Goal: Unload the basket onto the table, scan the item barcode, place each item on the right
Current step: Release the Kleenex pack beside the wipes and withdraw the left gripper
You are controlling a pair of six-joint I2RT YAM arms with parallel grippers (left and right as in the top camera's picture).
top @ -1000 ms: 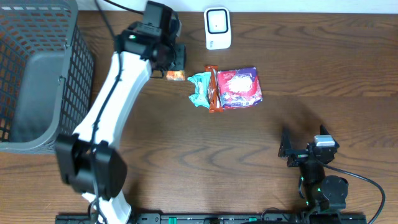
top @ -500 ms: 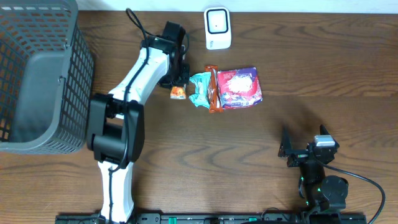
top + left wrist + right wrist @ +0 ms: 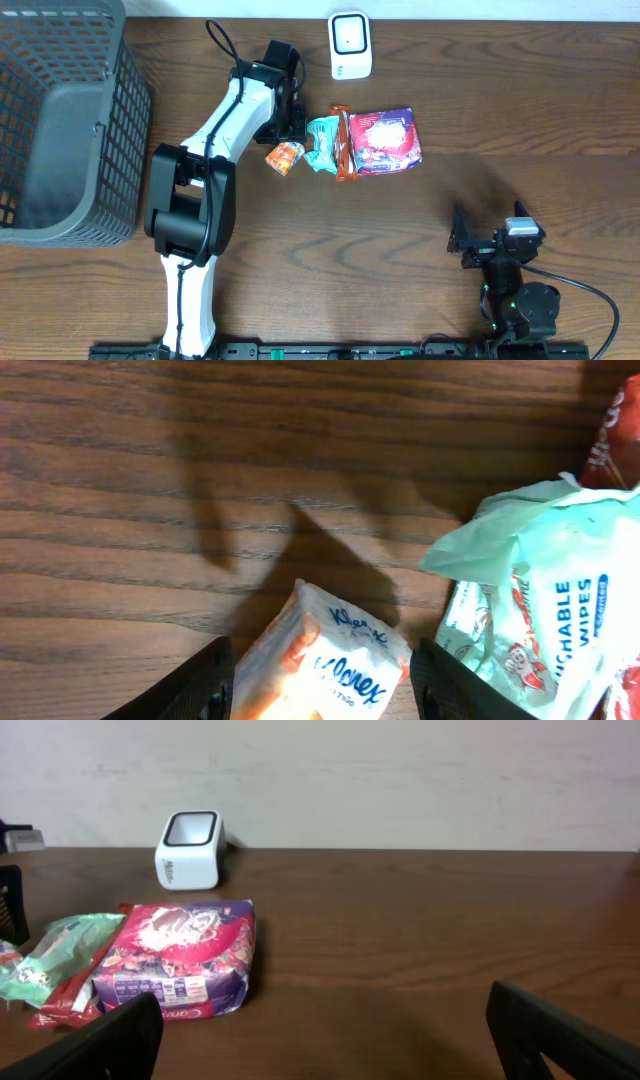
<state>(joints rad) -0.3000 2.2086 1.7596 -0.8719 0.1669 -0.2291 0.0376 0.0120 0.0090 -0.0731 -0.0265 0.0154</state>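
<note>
A small Kleenex tissue pack [image 3: 284,157], orange and white, lies on the wooden table just left of the other items. In the left wrist view the tissue pack [image 3: 330,665] sits between my left gripper's [image 3: 322,682] spread fingers, which are open and no longer pinch it. From overhead my left gripper [image 3: 291,128] hovers just above the pack. The white barcode scanner [image 3: 350,45] stands at the table's far edge, and the right wrist view shows the scanner [image 3: 189,850] too. My right gripper [image 3: 325,1050] is open and empty, parked at the near right [image 3: 470,242].
A green wipes pack [image 3: 322,143], a thin orange-red bar [image 3: 344,150] and a purple candy bag [image 3: 385,140] lie together right of the tissue pack. A dark mesh basket [image 3: 60,120] fills the left side.
The left gripper carried the tissue pack down and toward the wipes, then opened; the pack now lies tilted on the table. The right arm has not moved.
</note>
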